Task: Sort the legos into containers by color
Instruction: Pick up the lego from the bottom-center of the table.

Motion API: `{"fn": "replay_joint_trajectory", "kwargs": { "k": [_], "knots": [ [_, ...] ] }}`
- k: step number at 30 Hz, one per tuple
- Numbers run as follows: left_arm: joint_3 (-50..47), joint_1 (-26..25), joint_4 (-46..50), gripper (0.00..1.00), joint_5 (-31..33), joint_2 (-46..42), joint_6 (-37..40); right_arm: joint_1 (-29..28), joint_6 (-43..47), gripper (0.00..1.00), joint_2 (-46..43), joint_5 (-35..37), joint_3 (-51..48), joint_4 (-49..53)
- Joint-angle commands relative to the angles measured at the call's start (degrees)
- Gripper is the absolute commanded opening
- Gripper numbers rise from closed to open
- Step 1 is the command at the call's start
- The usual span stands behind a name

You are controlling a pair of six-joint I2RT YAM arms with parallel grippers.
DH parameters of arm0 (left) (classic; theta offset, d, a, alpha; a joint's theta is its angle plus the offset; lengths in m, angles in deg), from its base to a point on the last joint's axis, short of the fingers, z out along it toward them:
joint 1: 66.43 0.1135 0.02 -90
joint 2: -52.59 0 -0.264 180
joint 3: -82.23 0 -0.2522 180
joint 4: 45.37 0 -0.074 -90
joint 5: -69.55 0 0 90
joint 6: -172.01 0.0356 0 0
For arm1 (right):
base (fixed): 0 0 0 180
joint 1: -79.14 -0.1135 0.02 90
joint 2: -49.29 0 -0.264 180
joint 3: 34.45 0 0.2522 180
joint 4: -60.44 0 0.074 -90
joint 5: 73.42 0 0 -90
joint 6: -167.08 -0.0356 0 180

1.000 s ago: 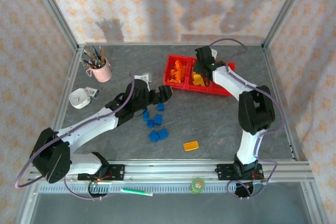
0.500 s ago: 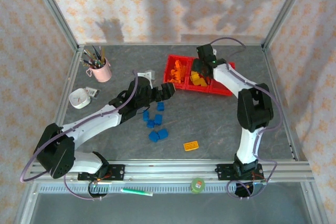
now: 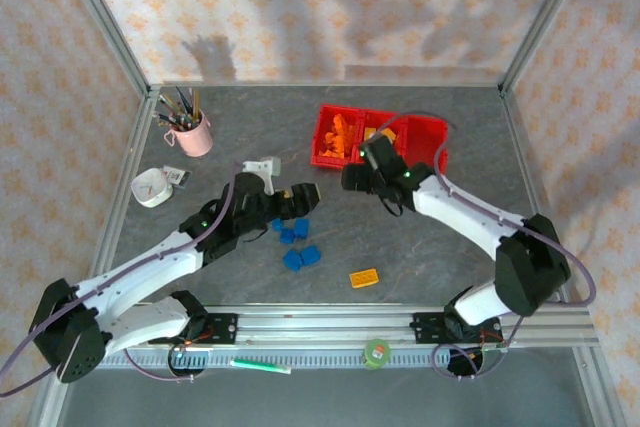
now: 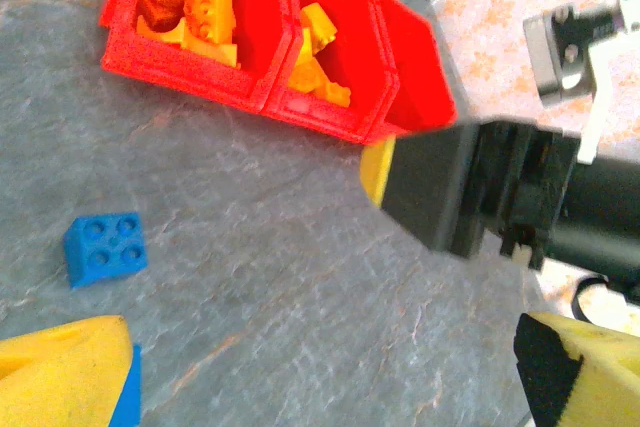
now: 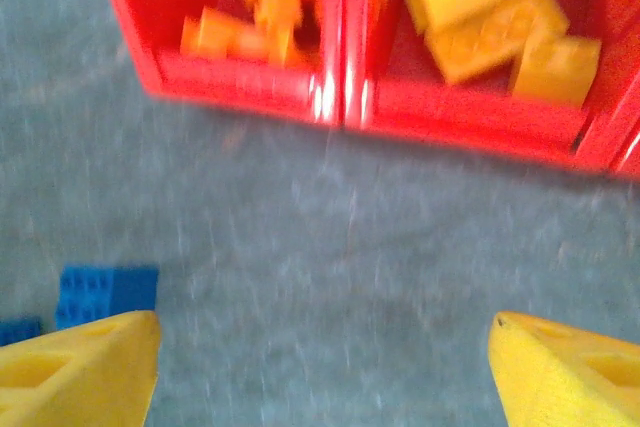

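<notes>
The red containers (image 3: 428, 130) stand at the back of the table, with orange legos (image 3: 340, 136) in the left bin and yellow ones (image 3: 381, 134) in the middle bin. Several blue legos (image 3: 296, 244) lie loose in the middle, and a flat yellow lego (image 3: 364, 277) lies nearer the front. My left gripper (image 3: 305, 194) hovers open just behind the blue group; one blue brick (image 4: 104, 246) lies ahead of its empty jaws (image 4: 320, 377). My right gripper (image 3: 350, 179) is open over bare table in front of the bins (image 5: 340, 97), empty (image 5: 320, 372), a blue brick (image 5: 105, 292) beside its left finger.
A pink cup of pens (image 3: 190, 132) and a small white round object (image 3: 152, 187) sit at the left. A green tape roll (image 3: 377, 352) and a green pen (image 3: 260, 365) rest on the front rail. The two grippers are close together, facing each other.
My right gripper has opened and swung from over the middle bin down and left to the table in front of the bins. My left arm has drawn back slightly toward the near left.
</notes>
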Motion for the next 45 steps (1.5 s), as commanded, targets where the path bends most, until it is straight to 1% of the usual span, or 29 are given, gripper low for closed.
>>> {"fn": "replay_joint_trajectory", "kwargs": {
  "k": [1, 3, 6, 8, 11, 14, 17, 22, 26, 30, 36, 38, 44, 45],
  "knots": [
    [-3.09, -0.48, 4.46, 0.99, 2.3, -4.62, -0.16, -3.19, -3.63, 0.87, -4.65, 2.28, -5.44, 3.99],
    [-4.65, -0.52, 5.87, 0.99, 2.12, -7.26, -0.6, -5.37, -5.44, 0.87, -6.7, 0.98, -8.33, 4.33],
    [-6.78, -0.52, 7.88, 0.99, 2.75, -10.79, -0.95, -10.35, -7.95, 0.89, -8.9, 0.25, -11.82, 4.23],
    [-7.97, -0.52, 8.94, 0.99, 3.72, -12.88, -1.5, -13.62, -10.31, 0.91, -9.11, 1.37, -13.21, 5.39],
    [-8.95, -0.52, 9.9, 0.99, 3.43, -14.43, -2.08, -17.28, -13.74, 0.92, -8.37, 1.56, -14.76, 6.22],
    [-10.09, -0.52, 9.91, 0.99, 3.38, -15.42, -2.58, -21.29, -17.37, 0.94, -7.19, 4.35, -15.41, 8.51],
    [-11.15, -0.52, 9.8, 0.99, 4.01, -16.31, -3.67, -22.72, -20.73, 0.98, -6.26, 6.01, -16.2, 10.85],
    [-11.88, -0.52, 9.69, 0.99, 3.92, -16.71, -3.72, -25.89, -23.04, 1.0, -5.5, 3.81, -18.95, 8.84],
    [-11.88, -0.52, 9.24, 0.99, 4.03, -16.6, -4.01, -26.24, -24.56, 1.0, -3.63, 3.15, -20.11, 8.97],
    [-12.32, -0.52, 8.23, 0.99, 3.75, -16.17, -4.37, -27.17, -24.35, 0.96, -2.34, 1.48, -20.36, 6.76],
    [-11.31, -0.52, 8.41, 0.99, 3.78, -15.36, -3.78, -28.1, -24.35, 0.84, -1.35, 1.27, -20.9, 5.36],
    [-11.11, -0.52, 8.61, 0.99, 4.1, -15.3, -3.86, -28.07, -24.09, 0.79, -0.72, 0.95, -20.82, 5.39],
    [-10.42, -0.52, 8.16, 0.99, 4.14, -14.46, -3.42, -28.12, -24.3, 0.67, -1.2, 3.06, -20.71, 6.03],
    [-10.06, -0.52, 8.38, 0.99, 4.19, -14.25, -3.33, -28.07, -24.31, 0.66, -1.44, 3.06, -20.45, 6.03]
  ]
}}
